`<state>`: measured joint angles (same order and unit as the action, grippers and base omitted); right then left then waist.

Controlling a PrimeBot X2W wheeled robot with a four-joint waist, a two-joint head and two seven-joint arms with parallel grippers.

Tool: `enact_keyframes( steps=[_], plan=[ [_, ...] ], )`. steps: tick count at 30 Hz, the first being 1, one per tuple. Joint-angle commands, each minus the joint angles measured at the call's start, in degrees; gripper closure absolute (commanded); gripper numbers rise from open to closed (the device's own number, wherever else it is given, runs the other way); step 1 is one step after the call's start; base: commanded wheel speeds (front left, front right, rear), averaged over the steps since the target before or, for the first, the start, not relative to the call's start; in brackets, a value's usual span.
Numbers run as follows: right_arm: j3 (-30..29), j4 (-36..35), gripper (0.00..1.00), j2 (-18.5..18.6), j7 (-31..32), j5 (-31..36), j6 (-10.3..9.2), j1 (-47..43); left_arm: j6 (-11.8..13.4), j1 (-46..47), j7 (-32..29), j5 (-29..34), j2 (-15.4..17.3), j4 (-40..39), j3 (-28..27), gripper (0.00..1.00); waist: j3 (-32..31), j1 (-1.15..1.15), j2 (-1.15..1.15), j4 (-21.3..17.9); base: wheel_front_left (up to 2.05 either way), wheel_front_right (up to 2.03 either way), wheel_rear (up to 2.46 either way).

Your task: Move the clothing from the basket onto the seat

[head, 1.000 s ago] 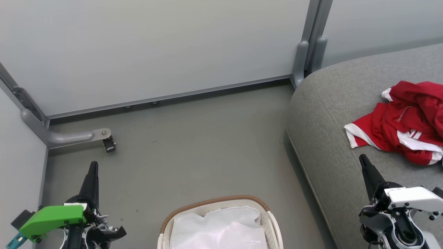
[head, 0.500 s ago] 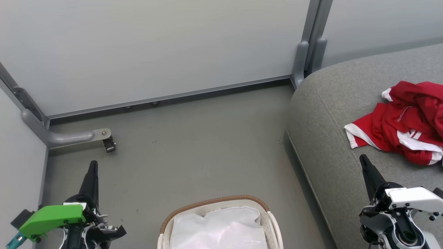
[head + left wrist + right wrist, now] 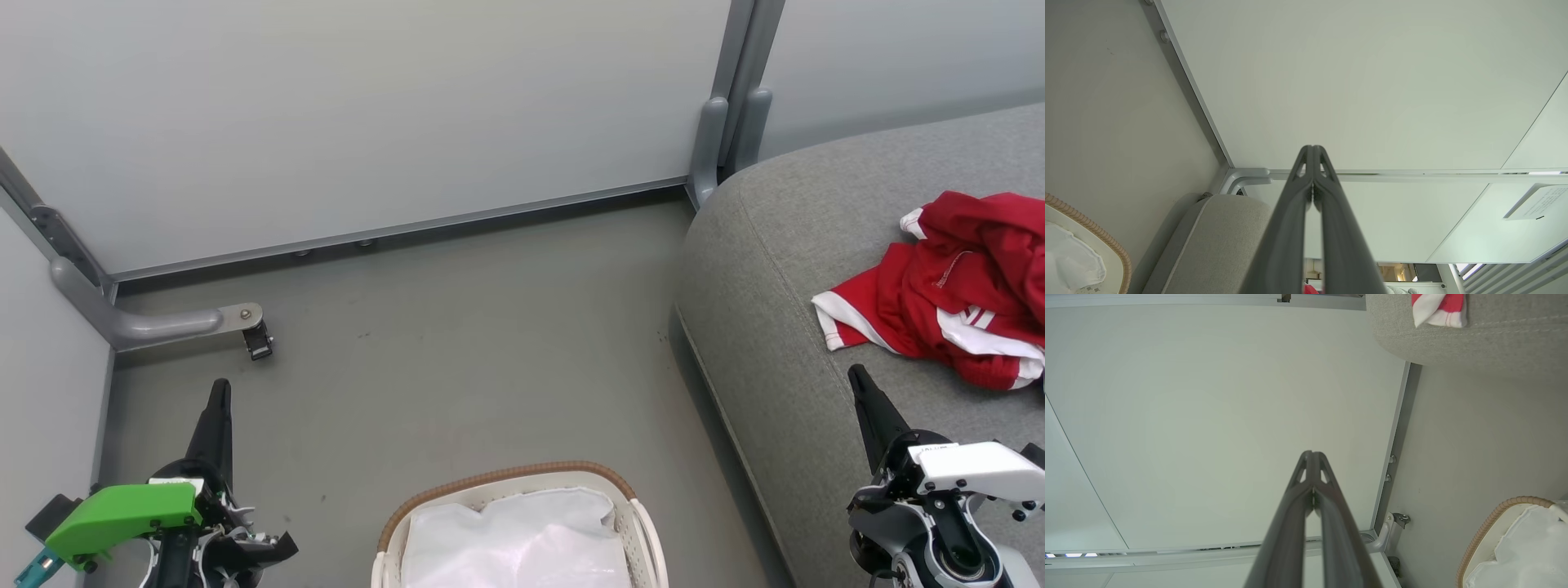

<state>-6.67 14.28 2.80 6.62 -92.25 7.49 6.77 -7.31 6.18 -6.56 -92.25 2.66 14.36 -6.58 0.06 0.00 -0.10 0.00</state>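
head view: the clothing [image 3: 955,302] is found lying in a crumpled red heap on the seat [image 3: 767,343], toward the right edge of the view. white trim bands are noted along its near hem and lower fold. the heap is well apart from the basket [image 3: 506,476], which is set on the grey floor [image 3: 473,351] at bottom middle, near the seat's rounded front edge. the basket's inside is covered by a rumpled white liner [image 3: 522,539].

the left gripper [image 3: 219,385] is held at lower left, above the floor, beside a grey wall panel [image 3: 367,106]. in the left wrist view its two fingers are seen pressed flat together to one point, clenched on themselves.

the right gripper [image 3: 855,373] is held at lower right, above the front of the seat, its tip near the clothing's hem but apart from it. in the right wrist view its fingers are likewise seen closed tip to tip, with no cloth caught between them.

a sliver of red is glimpsed at the bottom edge of the left wrist view; possibly the clothing, but too small to be told.
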Motion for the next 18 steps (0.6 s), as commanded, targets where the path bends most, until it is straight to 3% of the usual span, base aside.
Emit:
enact_keyframes(
  steps=[1,18],
  plan=[
    [-0.1,-0.1,1.00,0.1,0.2,-0.2,0.00,-0.5,-0.4,0.7,-0.2,-0.2,0.4,-0.2,-0.1,1.00,0.0,0.00,0.10,0.0,0.00,0.00,0.00],
    [-0.1,-0.1,1.00,0.1,0.2,-0.2,0.00,-0.5,-0.4,0.7,-0.2,-0.2,0.4,-0.2,-0.1,1.00,0.0,0.00,0.10,0.0,0.00,0.00,0.00]
  ],
)
